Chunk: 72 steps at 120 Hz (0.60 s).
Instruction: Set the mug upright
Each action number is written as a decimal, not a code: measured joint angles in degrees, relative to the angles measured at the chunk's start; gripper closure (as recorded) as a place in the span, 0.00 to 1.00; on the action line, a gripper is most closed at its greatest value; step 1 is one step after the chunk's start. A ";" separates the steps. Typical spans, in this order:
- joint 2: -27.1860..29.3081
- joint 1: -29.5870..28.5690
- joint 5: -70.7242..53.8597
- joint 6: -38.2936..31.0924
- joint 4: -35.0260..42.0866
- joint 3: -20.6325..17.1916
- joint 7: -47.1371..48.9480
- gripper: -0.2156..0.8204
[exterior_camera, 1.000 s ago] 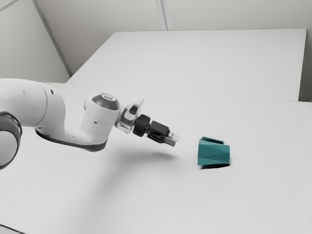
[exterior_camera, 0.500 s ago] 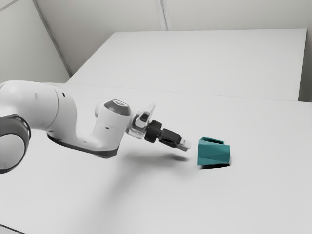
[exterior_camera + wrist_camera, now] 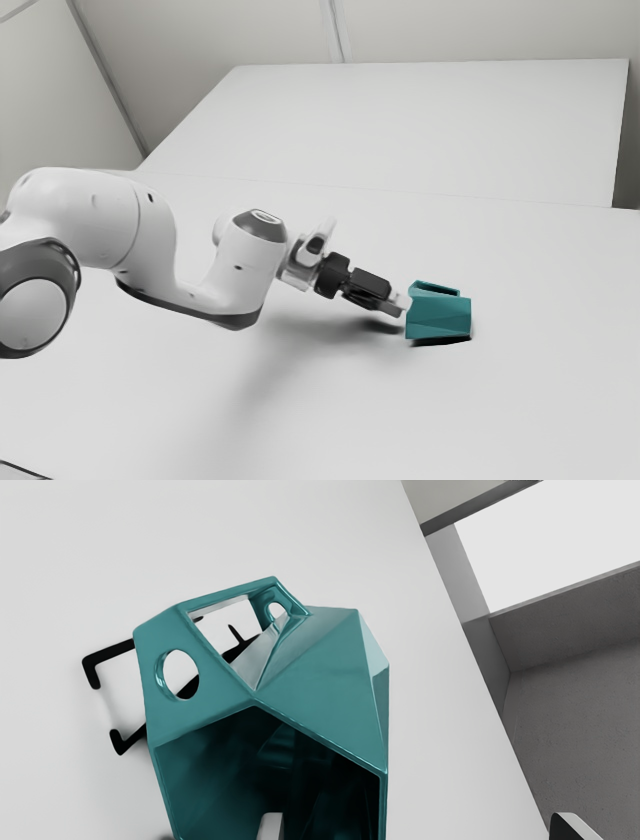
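Teal mug [image 3: 440, 318] on its side, mouth toward the nearby claw [image 3: 401, 304] — not yet held, fingers [image 3: 272, 827] apart

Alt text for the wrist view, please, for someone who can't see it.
A teal, faceted mug lies on its side on a white table, its dark mouth toward the open tool; one fingertip overlaps the mouth, the other stands beyond the mug's side.

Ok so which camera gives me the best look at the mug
The wrist view: it's close up, looking into the dark mouth of the mug. The exterior view shows the mug smaller, from the side, lying tipped on the table near the claw.
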<state>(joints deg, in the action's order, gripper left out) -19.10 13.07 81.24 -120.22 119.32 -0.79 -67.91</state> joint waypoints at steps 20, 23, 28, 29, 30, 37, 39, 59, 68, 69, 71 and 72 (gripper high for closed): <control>-1.07 0.65 0.50 -0.21 -0.89 0.00 0.50 0.23; -1.29 0.78 0.57 -0.23 -1.11 0.00 0.57 0.23; -1.60 0.94 0.65 -0.25 -1.46 0.00 0.67 0.23; -1.68 0.97 0.66 -0.26 -1.52 0.00 0.69 0.23; -1.75 1.00 0.67 -0.26 -1.57 0.00 0.71 0.23; -2.21 1.23 0.78 -0.29 -2.02 0.00 0.83 0.23; -2.36 1.29 0.82 -0.29 -2.19 0.00 0.87 0.23; -4.20 2.06 1.09 -0.34 -3.96 0.00 1.16 0.23; -4.95 2.61 1.15 -0.35 -4.84 0.00 1.27 0.23; -5.04 2.66 1.15 -0.35 -4.96 0.00 1.28 0.23; -5.21 2.76 1.16 -0.35 -5.14 0.00 1.30 0.23; -5.29 2.80 1.16 -0.36 -5.23 0.00 1.31 0.23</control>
<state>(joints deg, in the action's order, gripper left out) -24.39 15.87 82.40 -120.57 114.09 -0.79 -66.60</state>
